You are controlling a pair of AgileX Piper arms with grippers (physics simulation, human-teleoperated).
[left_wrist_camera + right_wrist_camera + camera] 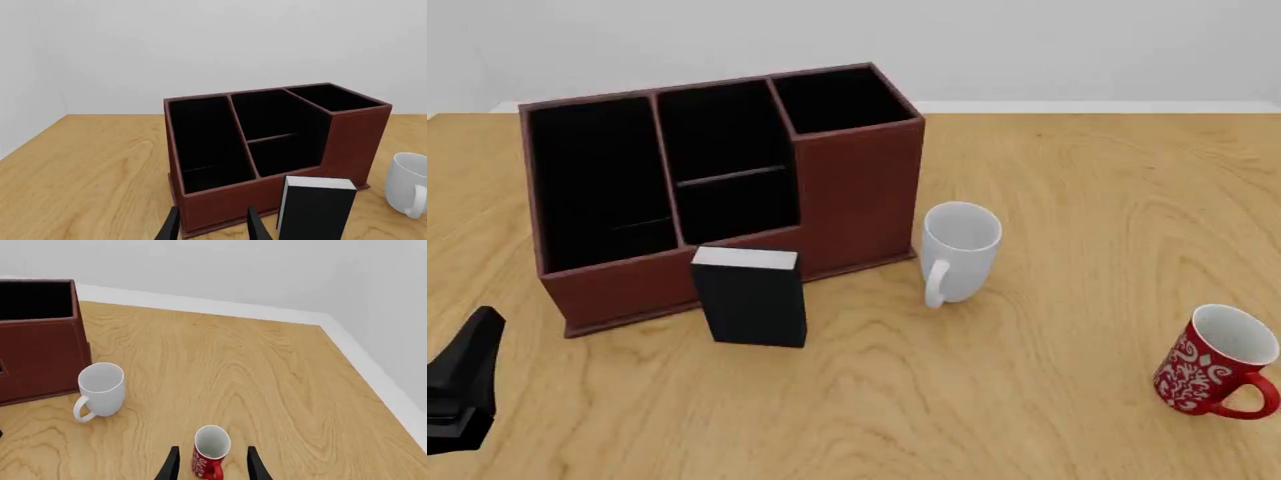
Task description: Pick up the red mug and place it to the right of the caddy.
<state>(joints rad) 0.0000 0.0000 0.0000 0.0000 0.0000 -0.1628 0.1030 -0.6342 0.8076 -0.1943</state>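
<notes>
The red mug (1214, 375) with its white floral pattern stands upright at the near right of the table, handle toward the near right. In the right wrist view the mug (211, 450) shows in line with the gap of my open right gripper (212, 467), with space on both sides and not gripped. The right gripper is out of the front view. The dark red-brown caddy (854, 190) stands at the far left; it also shows in the left wrist view (347, 135). My left gripper (212, 229) is open and empty, low in front of the caddy, and shows at the near left edge (461, 385).
A plain white mug (961, 250) stands just right of the caddy's front corner; it also shows in both wrist views (101, 387) (408, 182). A small black box with a white top (750, 297) stands upright against the caddy's front. The table's right edge (373, 385) is well away from the red mug.
</notes>
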